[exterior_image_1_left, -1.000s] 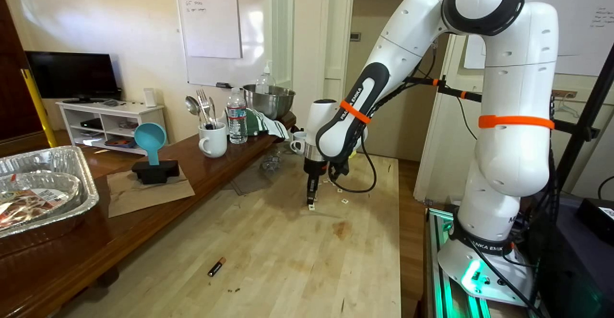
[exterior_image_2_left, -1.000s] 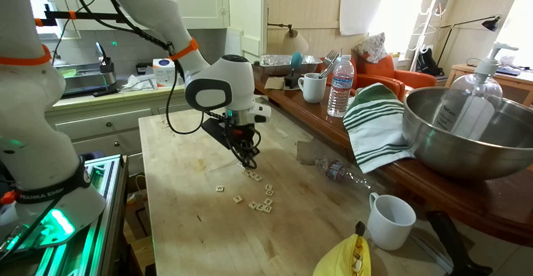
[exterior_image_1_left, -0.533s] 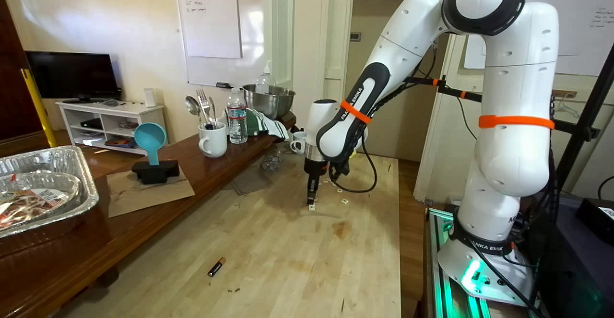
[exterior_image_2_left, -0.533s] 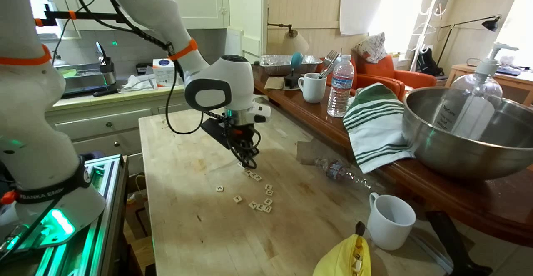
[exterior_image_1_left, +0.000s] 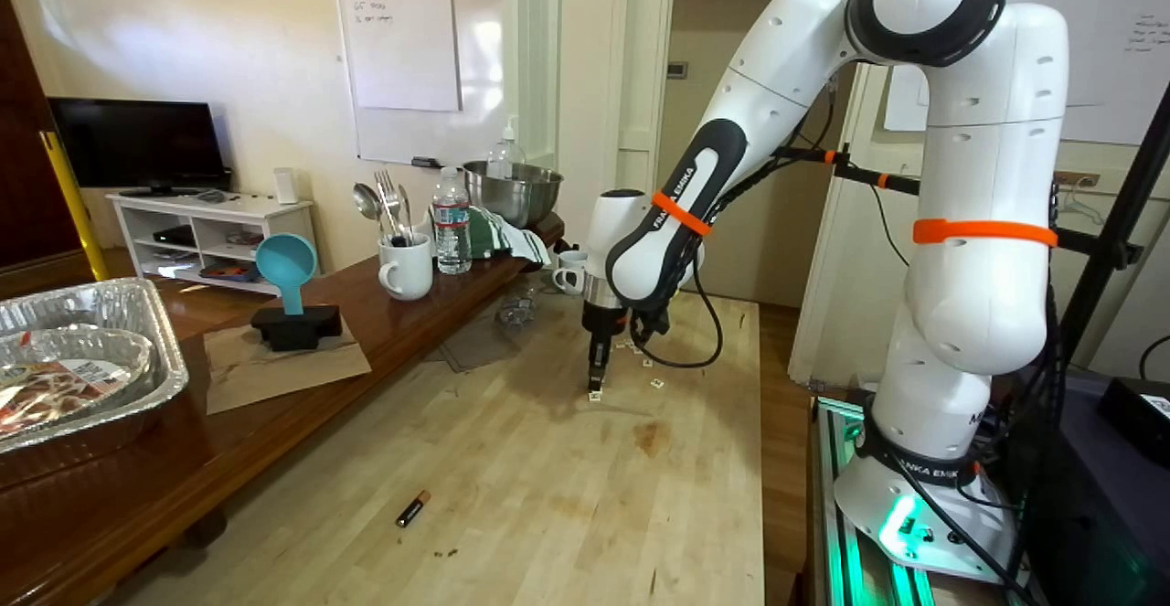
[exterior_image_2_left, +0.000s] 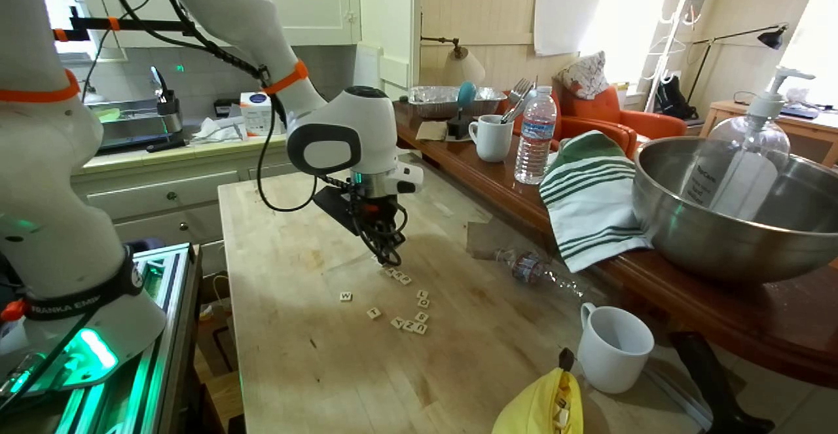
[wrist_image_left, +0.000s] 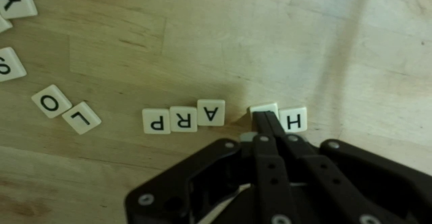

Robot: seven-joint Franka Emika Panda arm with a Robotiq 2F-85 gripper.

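"Where was the gripper?"

"Just beside the H tile, pointing down at the table, its jaws closed against each other"

"Over what?"

"Over the covered tile, which lay edge to edge with the H tile. The gripper hid its letter, and I couldn't tell whether it touched the tile"

"And along that line?"

"Farther from the H tile, after a gap, sat the A tile, R tile and P tile, side by side, the P tile the farthest of the three"

"Any more?"

"The L tile and O tile lay touching, farther still from the H tile, with the S tile and Y tile beyond them. The W tile lay alone, well apart from the H tile"

"What else?"

"The battery lay well off on one side of the H tile, and the pouch, close to a mug, on the other"
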